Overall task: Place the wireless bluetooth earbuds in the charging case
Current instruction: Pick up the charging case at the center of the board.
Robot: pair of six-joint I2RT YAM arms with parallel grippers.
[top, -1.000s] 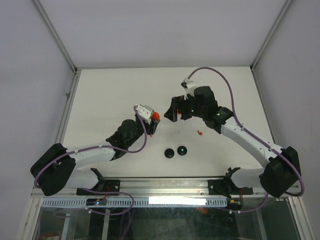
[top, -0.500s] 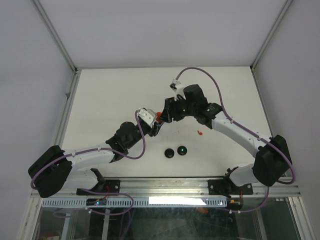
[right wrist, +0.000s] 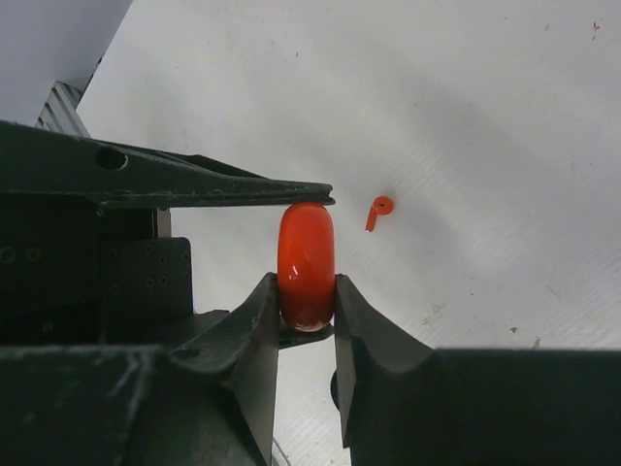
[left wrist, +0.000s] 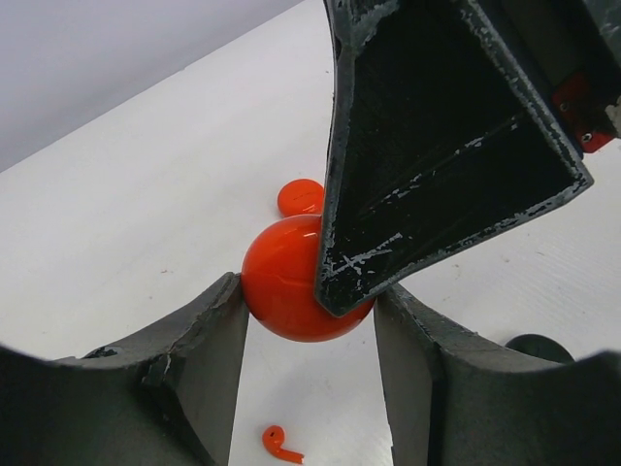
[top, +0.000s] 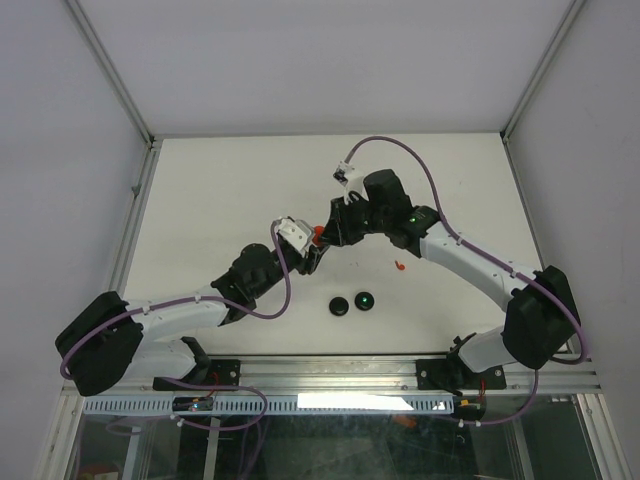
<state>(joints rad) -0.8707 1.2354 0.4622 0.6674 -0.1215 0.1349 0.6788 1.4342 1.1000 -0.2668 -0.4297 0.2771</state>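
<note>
A round red charging case [left wrist: 281,291] hangs above the table between both grippers. My left gripper [left wrist: 309,296] is starting to open at its rim, edge to edge. My right gripper [right wrist: 307,286] is shut on the same charging case [right wrist: 307,254], pinching its two flat faces. One of its dark fingers [left wrist: 437,146] covers the case's right side in the left wrist view. In the top view the case [top: 318,232] shows as a red spot where the grippers meet. One red earbud [right wrist: 378,209] lies loose on the table, and the top view shows an earbud [top: 399,266] to the right.
Two black discs [top: 340,306] [top: 366,299] lie in front of the grippers, the right one showing a green light. A red disc [left wrist: 301,197] lies on the table behind the held case. A small red earbud [left wrist: 279,445] lies below my left fingers.
My right arm has swung left to the red case in my left gripper, and its jaws have gone from open to shut on it. The left arm shifted slightly right.
</note>
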